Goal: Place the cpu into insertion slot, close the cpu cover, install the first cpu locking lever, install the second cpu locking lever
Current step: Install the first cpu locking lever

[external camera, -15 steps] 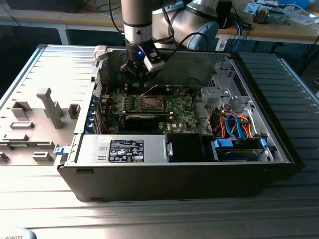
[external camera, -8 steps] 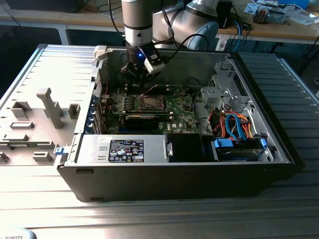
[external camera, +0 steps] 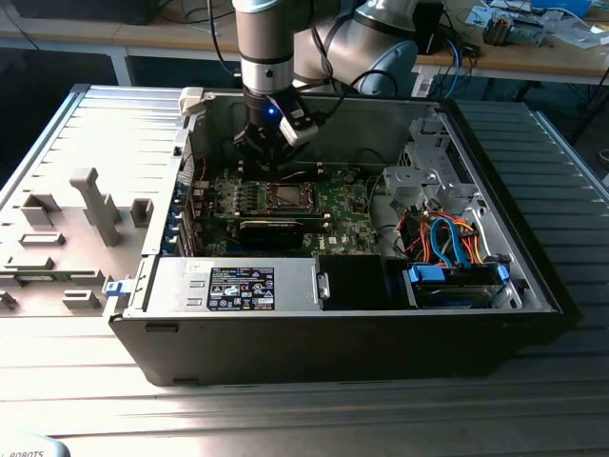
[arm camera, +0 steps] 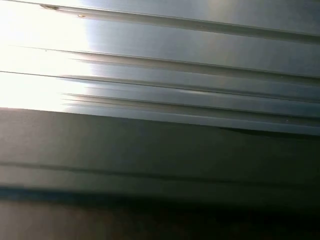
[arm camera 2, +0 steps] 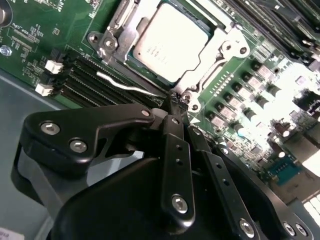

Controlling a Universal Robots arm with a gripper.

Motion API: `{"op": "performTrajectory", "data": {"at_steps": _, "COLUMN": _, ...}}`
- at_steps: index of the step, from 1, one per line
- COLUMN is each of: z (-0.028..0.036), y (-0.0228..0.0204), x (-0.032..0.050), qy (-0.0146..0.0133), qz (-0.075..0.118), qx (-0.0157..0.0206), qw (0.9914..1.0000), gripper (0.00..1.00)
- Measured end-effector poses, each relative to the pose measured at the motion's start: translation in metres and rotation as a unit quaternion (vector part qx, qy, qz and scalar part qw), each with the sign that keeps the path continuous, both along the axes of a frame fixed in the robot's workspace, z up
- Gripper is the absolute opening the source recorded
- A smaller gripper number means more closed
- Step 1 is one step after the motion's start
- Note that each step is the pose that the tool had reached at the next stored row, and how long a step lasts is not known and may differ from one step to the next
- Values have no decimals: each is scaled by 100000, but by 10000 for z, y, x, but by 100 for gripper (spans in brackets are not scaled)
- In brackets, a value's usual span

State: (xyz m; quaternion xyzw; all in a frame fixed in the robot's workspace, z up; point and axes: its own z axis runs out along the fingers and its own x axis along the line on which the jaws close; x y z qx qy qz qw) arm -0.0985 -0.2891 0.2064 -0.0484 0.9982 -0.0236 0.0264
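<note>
The cpu [arm camera 2: 169, 42] lies flat in the insertion slot [external camera: 285, 197] on the green board, its silver-grey top showing. The cpu cover [arm camera 2: 223, 54], a silver frame, lies down around the chip's edges. A thin silver locking lever [arm camera 2: 125, 86] runs along the board beside the socket, towards the fingertips. My gripper [arm camera 2: 172, 98] is shut, and its black fingers [arm camera 2: 175, 150] come to a point at the socket's corner by the lever's end. I cannot tell whether they touch it. In the exterior view the gripper [external camera: 269, 157] hangs just behind the socket inside the open case.
Dark memory slots [arm camera 2: 82, 80] lie beside the lever. A long black card [external camera: 271, 227] sits in front of the socket, then a labelled power supply [external camera: 243, 286]. Blue and orange cables [external camera: 452, 243] fill the case's right side. A grey fixture plate [external camera: 86, 209] stands outside at the exterior view's left.
</note>
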Motion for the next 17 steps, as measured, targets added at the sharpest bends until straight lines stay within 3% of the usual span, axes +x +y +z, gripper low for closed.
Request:
{"op": "performTrajectory", "data": {"at_steps": 4, "z": -51, "y": 0, "x": 43, "qy": 87, "qz": 486, "qx": -27, "qw": 99999, "gripper": 11}}
{"op": "performTrajectory", "data": {"at_steps": 9, "z": -71, "y": -1, "x": 74, "qy": 106, "qz": 481, "qx": -18, "qw": 99999, "gripper": 11}}
{"op": "performTrajectory", "data": {"at_steps": 10, "z": -68, "y": -7, "x": 121, "qy": 127, "qz": 106, "qx": 21, "qw": 100000, "gripper": 11}}
{"op": "performTrajectory", "data": {"at_steps": 11, "z": -57, "y": -17, "x": 298, "qy": 506, "qz": -672, "qx": 672, "qw": 99994, "gripper": 11}}
{"op": "performTrajectory", "data": {"at_steps": 12, "z": -63, "y": -13, "x": 412, "qy": 763, "qz": -669, "qx": 1646, "qw": 99981, "gripper": 11}}
{"op": "performTrajectory", "data": {"at_steps": 17, "z": -33, "y": -4, "x": 434, "qy": 626, "qz": -669, "qx": 2075, "qw": 99974, "gripper": 11}}
